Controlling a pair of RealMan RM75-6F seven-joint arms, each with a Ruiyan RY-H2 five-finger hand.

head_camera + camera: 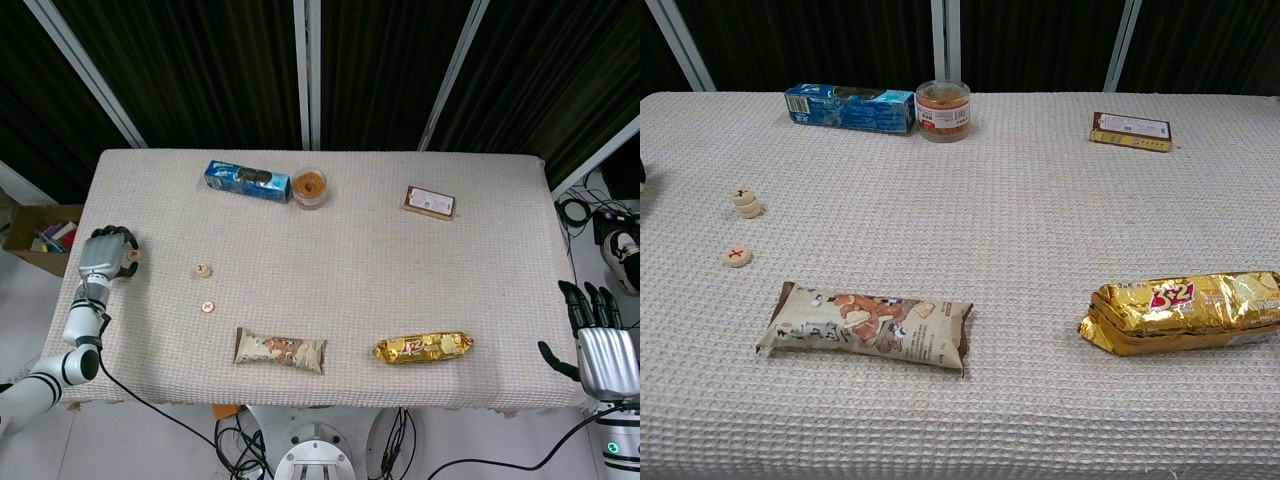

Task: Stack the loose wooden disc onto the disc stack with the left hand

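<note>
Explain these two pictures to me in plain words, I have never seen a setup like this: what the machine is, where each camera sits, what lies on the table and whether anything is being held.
This is a two-armed robot with human-like hands, steered remotely by a person. The head view looks down from above; the chest view looks across the table from lower down.

The left hand hovers at the table's left edge, fingers curled, with a small wooden disc between the fingertips. The right hand waits off the right corner, open and empty.

On the cloth lie a small disc stack and, nearer the robot, a loose wooden disc, still apart. Around them are snacks: a brown snack bag, a gold packet, a blue box, a round tub and a flat brown packet.
</note>
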